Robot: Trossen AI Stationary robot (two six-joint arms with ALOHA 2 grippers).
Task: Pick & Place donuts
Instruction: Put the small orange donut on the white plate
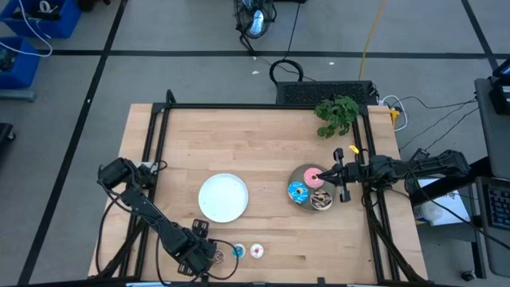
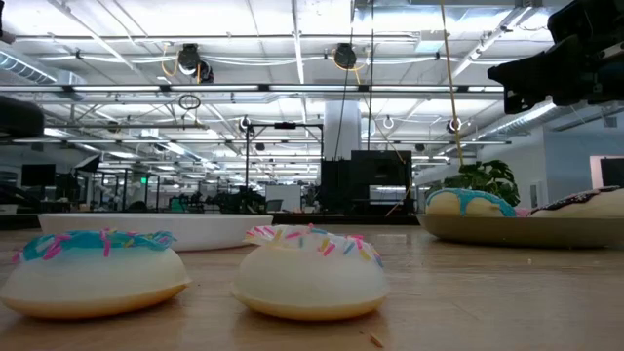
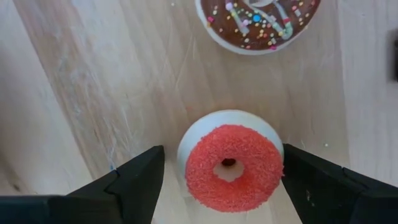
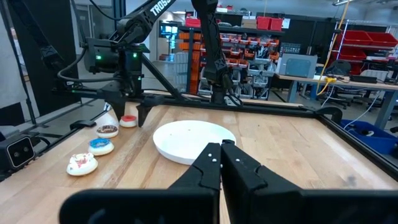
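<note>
Near the bench's front edge, the left gripper (image 3: 221,177) stands wide open around the red donut (image 3: 231,163), fingers either side, not touching. Brown donut (image 3: 260,22) just beyond. Right gripper (image 4: 221,155) closed, empty, over grey plate (image 1: 303,171).

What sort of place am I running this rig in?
Likely an open lab or workshop floor: shelving with red bins, workbenches with equipment, and exposed ceiling lights and pipes beyond the wooden table.
</note>
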